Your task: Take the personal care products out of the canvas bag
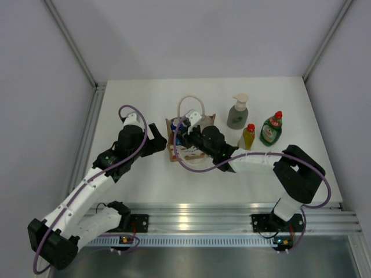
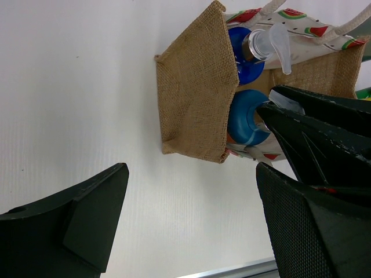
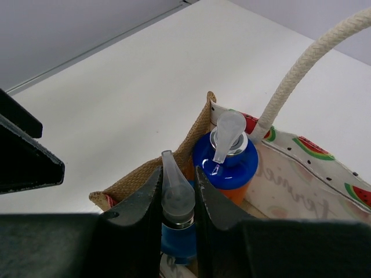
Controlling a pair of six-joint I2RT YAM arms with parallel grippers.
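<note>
right fingers (image 3: 149, 196) are clamped tight on the pale, translucent pump top of the blue bottle (image 3: 175, 200), one finger on each side of the nozzle. the bottle's body sits below them inside the canvas bag (image 3: 295, 174). just beyond those fingers, close beside the held bottle, the orange bottle (image 3: 225, 165) with its blue shoulder and light pump stands upright in the same bag, against the tan wall; whether the two bottles touch cannot be told. a cream rope handle (image 3: 301, 63) arcs up past it on the far side, above the white lining printed with red watermelon slices. left fingers (image 2: 316, 231) are spread wide and hold nothing, with only bare tabletop (image 2: 87, 87) showing between them; they sit just short of the bag's tan side panel and do not touch it. on the side of the right fingers away from the left ones, well apart from the bag, three products stand upright on the tabletop. the grey-green pump bottle (image 1: 237, 114) is farthest back, the slim yellow bottle (image 1: 248, 138) is farthest forward, and the round green bottle (image 1: 271, 130) with its red cap is outermost.
</note>
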